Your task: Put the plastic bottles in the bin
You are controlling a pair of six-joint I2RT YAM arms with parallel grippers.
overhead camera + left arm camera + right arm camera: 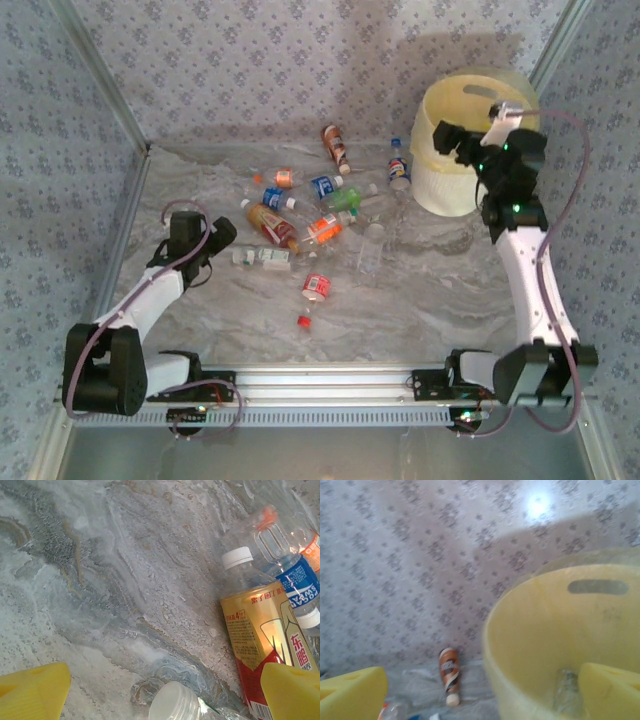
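Observation:
Several plastic bottles (300, 215) lie scattered mid-table. The pale yellow bin (470, 190) stands at the back right. My right gripper (455, 140) hovers over the bin's near rim, open and empty. In the right wrist view the bin (545, 630) holds a clear bottle (566, 690), and a brown bottle (449, 672) lies by the wall. My left gripper (218, 240) is low at the left of the pile, open. A white-capped clear bottle (175, 705) lies between its yellow fingers (30, 692), beside a gold-and-red labelled bottle (260, 630) and a blue-labelled one (297, 582).
Patterned fabric walls (300, 60) close in the marble-look table on three sides. A metal rail (330, 385) runs along the near edge. A red-capped, red-labelled bottle (317, 287) lies nearest the front.

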